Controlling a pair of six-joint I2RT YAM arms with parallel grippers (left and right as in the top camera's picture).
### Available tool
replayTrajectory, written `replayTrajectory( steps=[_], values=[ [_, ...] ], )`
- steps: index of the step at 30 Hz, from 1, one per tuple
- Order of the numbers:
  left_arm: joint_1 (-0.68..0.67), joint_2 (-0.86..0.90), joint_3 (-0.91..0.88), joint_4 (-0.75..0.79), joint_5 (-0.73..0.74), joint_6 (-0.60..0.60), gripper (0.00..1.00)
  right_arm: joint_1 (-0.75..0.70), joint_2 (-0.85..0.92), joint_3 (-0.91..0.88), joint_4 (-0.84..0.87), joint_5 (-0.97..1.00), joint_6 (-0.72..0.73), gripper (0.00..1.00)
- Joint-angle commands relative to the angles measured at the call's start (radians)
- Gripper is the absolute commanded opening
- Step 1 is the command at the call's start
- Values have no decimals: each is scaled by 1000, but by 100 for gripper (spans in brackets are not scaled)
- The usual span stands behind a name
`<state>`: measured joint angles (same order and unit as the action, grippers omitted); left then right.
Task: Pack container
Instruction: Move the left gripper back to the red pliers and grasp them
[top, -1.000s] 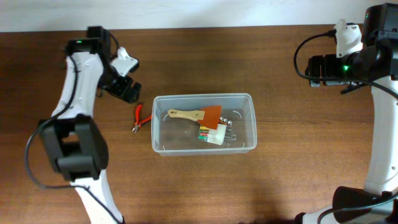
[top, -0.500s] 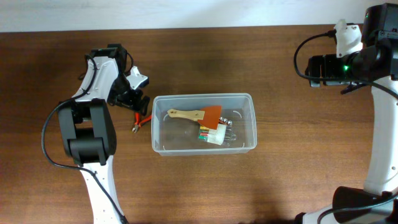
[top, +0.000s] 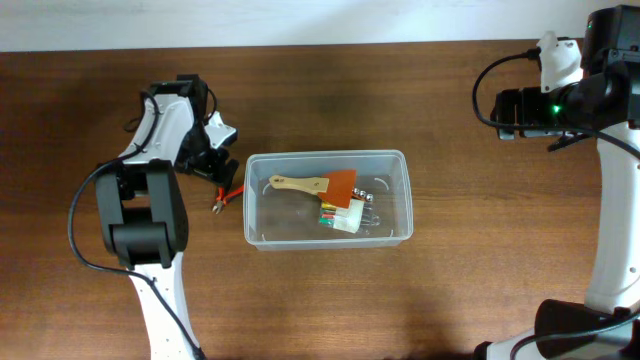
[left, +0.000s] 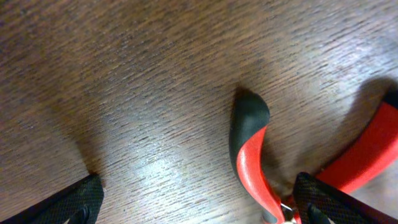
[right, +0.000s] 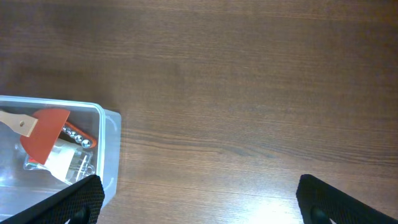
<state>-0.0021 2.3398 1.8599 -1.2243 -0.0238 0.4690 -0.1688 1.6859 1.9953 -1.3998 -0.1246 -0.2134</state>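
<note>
Left gripper (top: 207, 158) hangs low over the pliers (top: 226, 190), just left of the container (top: 405, 200), which sits mid-table with a spatula (top: 300, 184) inside. A pale wall (top: 300, 20) borders the far edge.

Left wrist: jaws wide apart, holding nothing. The pliers lie off-centre, so it should probably centre on them before closing.

Right wrist: right gripper (right: 199, 208) spread wide, empty, beside the container. The table (right: 249, 74) is dark, glossy wood, likely slippery.
</note>
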Motion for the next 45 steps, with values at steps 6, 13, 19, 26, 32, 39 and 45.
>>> replayTrajectory(
  steps=[6,13,19,26,32,39,45],
  values=[
    [-18,37,-108,10,17,-6,94,-3,5,-1,0,5,2,99],
    [-18,37,-108,9,20,-5,68,-3,5,-1,1,5,2,99],
    [-18,37,-108,9,20,-6,43,-3,5,-1,1,5,2,99],
    [-18,37,-108,9,21,-5,21,-3,5,-1,1,5,2,99],
    [-18,37,-108,10,20,-5,8,-3,5,-1,1,5,2,99],
    [-18,33,-96,7,19,-13,2,-3,5,-1,1,5,2,99],
    [-18,-21,-26,-32,18,-13,2,-3,5,-1,1,5,2,99]
  ],
)
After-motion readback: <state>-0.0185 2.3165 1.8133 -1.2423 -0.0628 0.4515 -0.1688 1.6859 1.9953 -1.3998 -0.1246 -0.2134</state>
